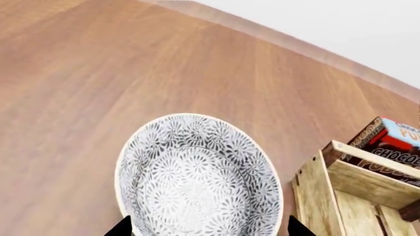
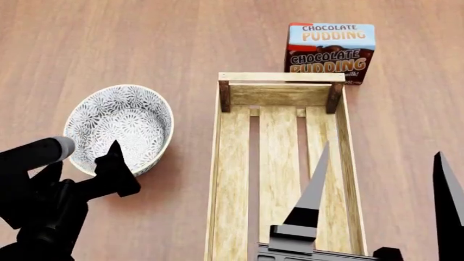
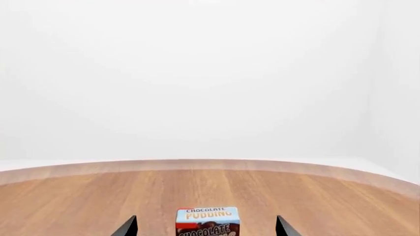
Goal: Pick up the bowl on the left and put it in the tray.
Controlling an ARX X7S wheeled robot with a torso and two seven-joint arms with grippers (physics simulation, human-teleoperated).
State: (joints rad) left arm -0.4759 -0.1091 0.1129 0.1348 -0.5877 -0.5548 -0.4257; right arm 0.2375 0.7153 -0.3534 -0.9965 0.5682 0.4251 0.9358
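Observation:
The bowl (image 2: pixel 119 126), white with a dense grey-blue floral pattern, sits upright on the wooden table left of the tray (image 2: pixel 279 163), a long light-wood crate with nothing in it. My left gripper (image 2: pixel 81 160) hovers at the bowl's near side, open. In the left wrist view its two dark fingertips (image 1: pixel 121 227) stand either side of the bowl (image 1: pixel 196 177), their gap narrower than its rim, and the left gripper (image 1: pixel 208 229) holds nothing. The tray's corner (image 1: pixel 315 191) shows beside the bowl. My right gripper (image 2: pixel 382 153) is open over the tray's near right part.
A chocolate pudding box (image 2: pixel 331 51) stands just beyond the tray's far end, also showing as the pudding box (image 3: pixel 207 222) between the open right gripper (image 3: pixel 206 229) fingertips and as the pudding box (image 1: pixel 390 147). The table's far edge (image 3: pixel 210 164) curves behind it.

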